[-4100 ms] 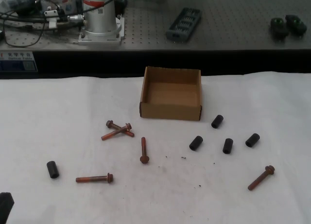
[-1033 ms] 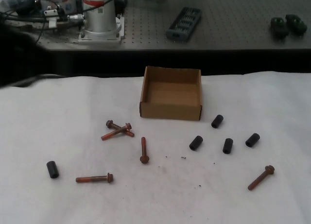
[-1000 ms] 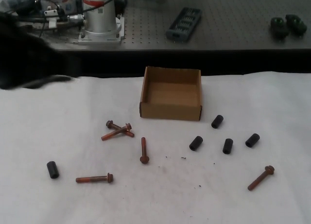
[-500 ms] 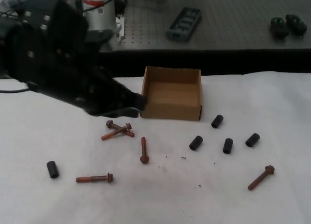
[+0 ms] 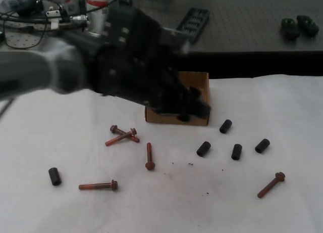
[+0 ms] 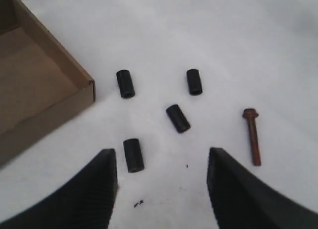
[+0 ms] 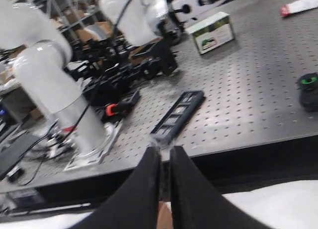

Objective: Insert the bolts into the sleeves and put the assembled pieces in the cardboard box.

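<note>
My left arm stretches in from the left over the cardboard box (image 5: 201, 80), and its gripper (image 5: 196, 108) hangs at the box's front right corner. The left gripper (image 6: 161, 157) is open with nothing between its fingers. Under it on the white cloth lie several black sleeves (image 6: 133, 155) (image 6: 178, 118) (image 6: 125, 83) and one rusty bolt (image 6: 252, 136), beside the box wall (image 6: 49, 119). More bolts (image 5: 149, 156) (image 5: 98, 185) (image 5: 121, 136) and a lone sleeve (image 5: 54, 176) lie to the left. My right gripper (image 7: 165, 154) is shut and faces the far bench.
A bolt (image 5: 271, 184) lies alone at the front right. Behind the cloth runs a dark perforated bench with a white robot base (image 5: 103, 20), a black ribbed block (image 5: 191, 24) and cables. The cloth's front middle has free room.
Over the last second my left arm swept in from the left edge and across to the box's front right corner. Bolts, sleeves and box have not moved.
</note>
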You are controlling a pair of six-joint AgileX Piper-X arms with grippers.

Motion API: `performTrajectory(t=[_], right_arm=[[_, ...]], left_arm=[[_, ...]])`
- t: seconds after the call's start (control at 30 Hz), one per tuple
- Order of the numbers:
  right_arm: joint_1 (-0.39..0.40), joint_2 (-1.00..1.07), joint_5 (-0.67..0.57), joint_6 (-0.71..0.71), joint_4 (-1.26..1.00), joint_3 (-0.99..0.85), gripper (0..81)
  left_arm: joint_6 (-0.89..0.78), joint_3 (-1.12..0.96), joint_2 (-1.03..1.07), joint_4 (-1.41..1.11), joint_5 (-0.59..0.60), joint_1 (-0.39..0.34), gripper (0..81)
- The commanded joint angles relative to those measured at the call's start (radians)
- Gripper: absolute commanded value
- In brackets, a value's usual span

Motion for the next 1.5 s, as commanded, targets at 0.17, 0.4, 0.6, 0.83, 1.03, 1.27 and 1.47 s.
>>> performTrajectory(t=[0.17, 0.4, 0.6, 0.83, 1.03, 1.27, 1.47], right_arm=[[-0.065, 0.011, 0.118, 0.004, -0.016, -0.016, 7.0], [-0.065, 0.085, 0.121, 0.004, -0.064, -0.016, 7.0], [-0.068, 0.14, 0.126, 0.004, -0.072, -0.016, 7.0], [-0.068, 0.162, 0.113, 0.004, -0.101, -0.016, 7.0], [-0.068, 0.162, 0.094, 0.004, -0.099, -0.016, 7.0], [-0.068, 0.162, 0.057, 0.004, -0.099, -0.016, 7.0], [-0.068, 0.15, -0.02, 0.004, -0.088, -0.016, 7.0]], left_arm=[[0.145, -0.214, 0.231, 0.142, -0.191, -0.063, 41.4], [0.193, -0.358, 0.374, 0.225, -0.226, -0.065, 41.4], [0.211, -0.383, 0.431, 0.214, -0.238, -0.067, 41.4], [0.209, -0.384, 0.483, 0.224, -0.231, -0.072, 41.4], [0.222, -0.384, 0.508, 0.246, -0.256, -0.095, 36.3], [0.31, -0.384, 0.508, 0.268, -0.187, -0.123, 0.3], [0.249, -0.384, 0.483, 0.327, -0.133, -0.123, 0.6]])
